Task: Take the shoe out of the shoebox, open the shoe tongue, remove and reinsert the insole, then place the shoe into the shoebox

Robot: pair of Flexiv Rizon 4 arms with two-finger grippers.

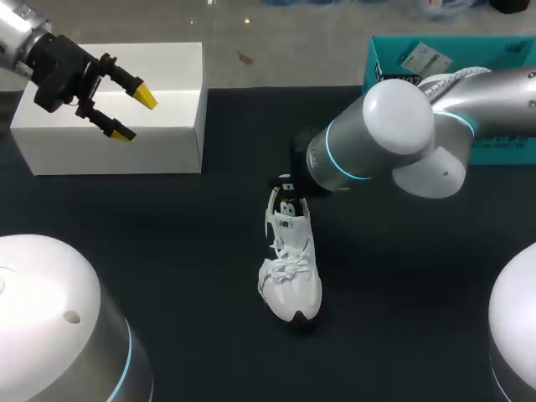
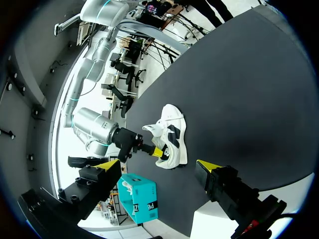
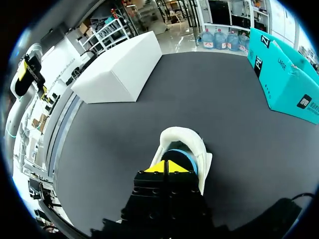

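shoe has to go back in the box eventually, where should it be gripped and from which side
Grip the shoe at its heel collar, coming down from above. It stands upright on its sole with the opening facing up, so one finger can likely slip inside and one outside that thin wall. The right gripper sits at that end.

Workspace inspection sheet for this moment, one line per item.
Surface: dark table, flat.
Job's things: white shoe upright on its sole mid-table, outside the teal shoebox at the far right.
Clutter: white box at the far left.
Grippers: left gripper open, above the white box; right gripper shut, tips at the shoe's heel opening; whether it pinches anything cannot be told.
Cables: a thin black one at each gripper.
Surroundings: nothing seen reaching over the table.
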